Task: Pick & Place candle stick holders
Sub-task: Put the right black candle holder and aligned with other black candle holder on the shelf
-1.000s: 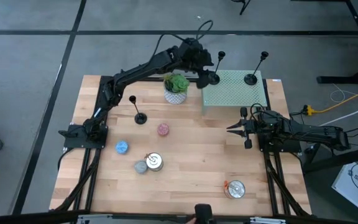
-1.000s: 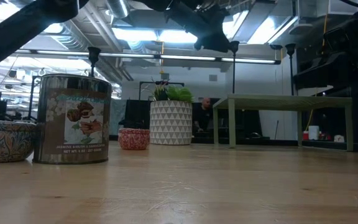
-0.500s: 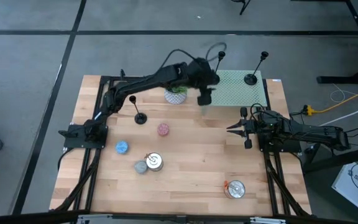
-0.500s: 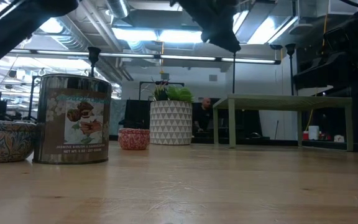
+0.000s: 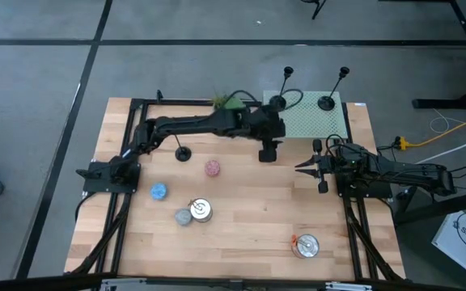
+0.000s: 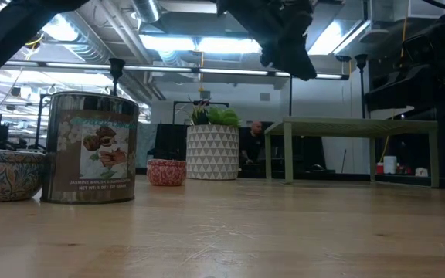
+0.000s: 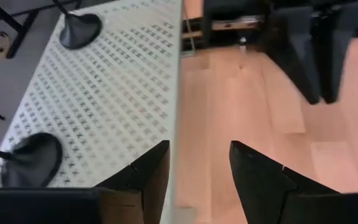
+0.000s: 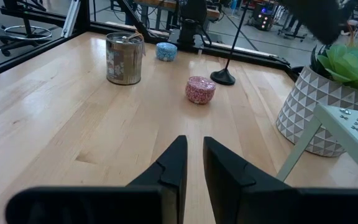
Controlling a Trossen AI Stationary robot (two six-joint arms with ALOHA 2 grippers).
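High view: my left gripper (image 5: 269, 153) sits mid-frame, jaws apart and empty; two candle stick holders (image 5: 277, 102) on green rack (image 5: 330, 123) upper right, third holder (image 5: 183, 153) left. Next: fetch it. Right gripper (image 5: 305, 167) nearly closed, idle.

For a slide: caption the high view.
Left gripper empty beside green stand bearing two holders; third on table.

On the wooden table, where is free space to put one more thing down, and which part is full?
Free: the bare wood between the pink round candle, the silver tin with an orange tag and the right end effector. Crowded: the pale green perforated stand, where two black candle stick holders stand, with the left end effector just beside it.
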